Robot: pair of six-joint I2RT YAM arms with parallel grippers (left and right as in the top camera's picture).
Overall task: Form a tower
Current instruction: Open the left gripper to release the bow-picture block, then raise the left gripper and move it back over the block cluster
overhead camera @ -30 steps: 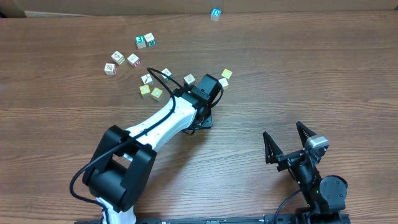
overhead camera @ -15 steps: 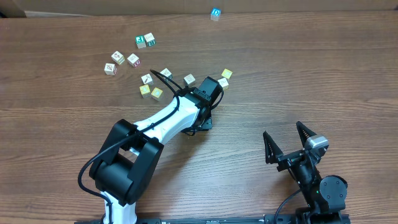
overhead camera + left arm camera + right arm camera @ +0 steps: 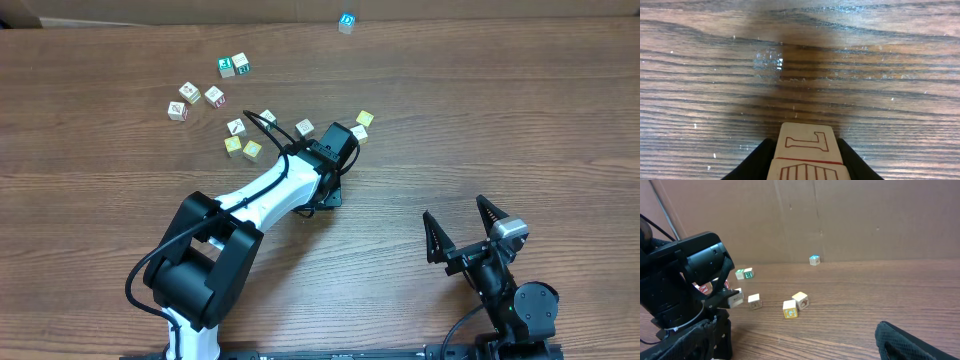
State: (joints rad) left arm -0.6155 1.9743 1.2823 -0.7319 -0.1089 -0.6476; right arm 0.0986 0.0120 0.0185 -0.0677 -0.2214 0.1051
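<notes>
In the left wrist view a cream cube with a red L (image 3: 806,141) sits between the black fingers of my left gripper (image 3: 805,152), which press on both of its sides just above the wooden table (image 3: 800,65). Overhead, the left gripper (image 3: 325,190) points down near the table's middle, and the arm hides the cube. No tower shows in any view. My right gripper (image 3: 462,232) rests open at the front right, holding nothing. Both mesh-covered fingers (image 3: 912,342) of it appear in the right wrist view.
Several loose cubes lie beyond the left arm: a green pair (image 3: 234,66), red-marked ones (image 3: 189,92), yellow ones (image 3: 243,148) and a pair (image 3: 361,125) right of the wrist. A blue cube (image 3: 345,22) sits by the far cardboard wall (image 3: 840,220).
The left arm's elbow has swung a little to the right while its wrist stayed over the same spot. The right arm and the loose cubes have not moved.
</notes>
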